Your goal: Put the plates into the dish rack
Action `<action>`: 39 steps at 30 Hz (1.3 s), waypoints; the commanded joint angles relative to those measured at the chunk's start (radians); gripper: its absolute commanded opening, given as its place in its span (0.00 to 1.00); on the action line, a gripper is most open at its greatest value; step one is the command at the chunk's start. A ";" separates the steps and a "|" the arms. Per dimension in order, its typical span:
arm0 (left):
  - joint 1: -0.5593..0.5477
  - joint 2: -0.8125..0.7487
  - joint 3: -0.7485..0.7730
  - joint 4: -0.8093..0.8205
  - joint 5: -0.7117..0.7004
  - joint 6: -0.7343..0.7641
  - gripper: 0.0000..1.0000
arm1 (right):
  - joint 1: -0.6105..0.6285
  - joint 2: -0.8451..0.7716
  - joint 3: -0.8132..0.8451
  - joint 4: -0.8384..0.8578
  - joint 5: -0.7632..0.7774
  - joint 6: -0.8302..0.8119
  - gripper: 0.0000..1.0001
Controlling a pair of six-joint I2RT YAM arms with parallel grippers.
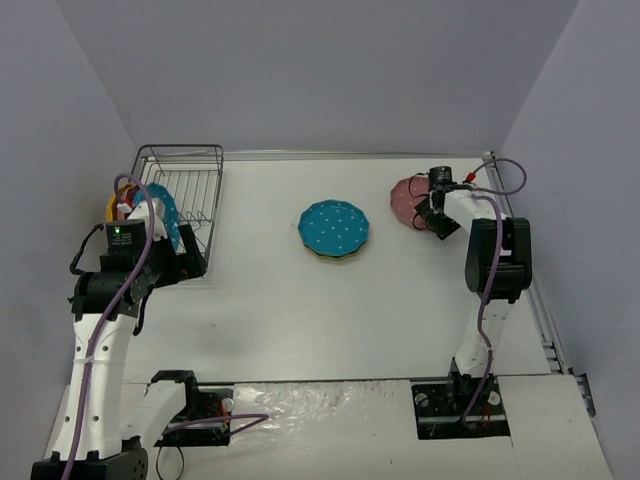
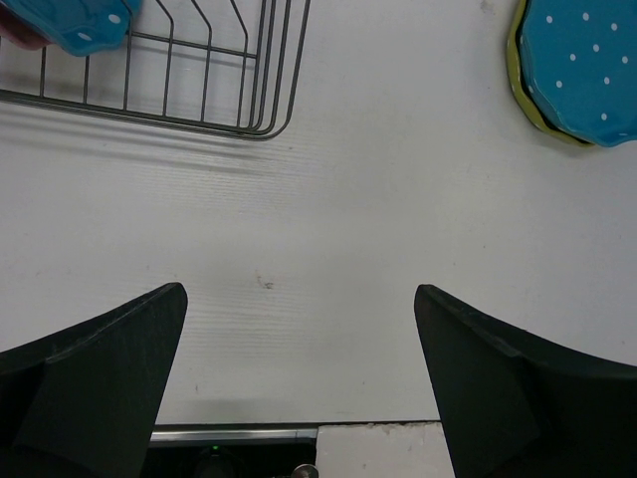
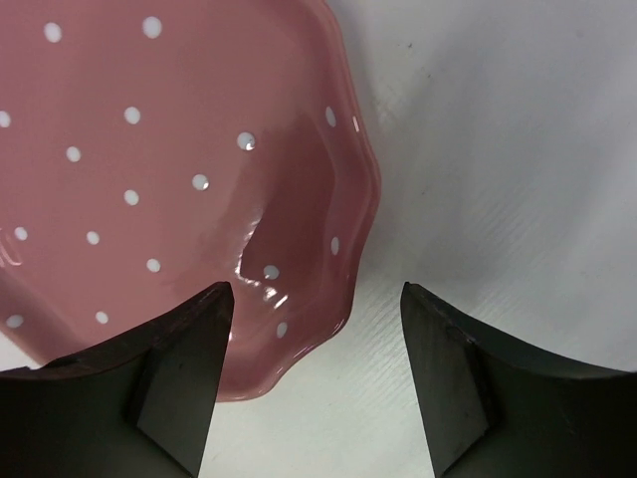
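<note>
The dark wire dish rack [image 1: 190, 180] stands at the far left. A teal plate [image 1: 166, 214] stands upright in it, with an orange-yellow plate [image 1: 111, 206] behind. My left gripper [image 1: 190, 262] is open and empty over bare table at the rack's near end; its wrist view shows the gripper [image 2: 301, 291], the rack corner [image 2: 199, 90] and the teal plate's edge [image 2: 80, 25]. Another teal plate [image 1: 334, 229] lies on an olive-yellow one mid-table. My right gripper [image 3: 317, 289] is open, its jaws astride the rim of the pink plate [image 3: 149, 169], which lies at the far right [image 1: 405, 198].
The teal and olive-yellow stack also shows at the top right of the left wrist view [image 2: 587, 70]. Grey walls enclose the table on three sides. A metal rail [image 1: 545, 320] runs along the right edge.
</note>
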 commanded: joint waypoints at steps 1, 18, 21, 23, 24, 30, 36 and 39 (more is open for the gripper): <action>-0.003 0.005 0.012 0.038 0.022 -0.028 0.97 | -0.022 0.011 0.023 0.011 0.019 0.013 0.63; -0.003 0.006 0.006 0.043 0.051 -0.062 0.97 | -0.060 0.071 -0.028 0.063 -0.003 0.002 0.44; -0.003 0.006 0.002 0.043 0.059 -0.068 0.97 | -0.067 0.077 -0.031 0.065 -0.007 -0.005 0.39; -0.003 0.003 0.000 0.043 0.066 -0.071 0.97 | -0.071 0.078 -0.033 0.065 -0.007 -0.008 0.33; -0.003 0.001 -0.003 0.043 0.071 -0.074 0.97 | -0.074 0.079 -0.035 0.065 -0.008 -0.010 0.30; -0.003 -0.010 -0.021 0.055 0.086 -0.080 0.97 | -0.091 0.065 -0.068 0.075 -0.014 -0.011 0.10; -0.003 0.004 -0.022 0.062 0.102 -0.082 0.97 | -0.098 0.044 -0.115 0.099 -0.030 -0.040 0.00; -0.003 0.008 -0.017 0.062 0.114 -0.087 0.97 | -0.101 0.024 -0.146 0.117 -0.031 -0.049 0.00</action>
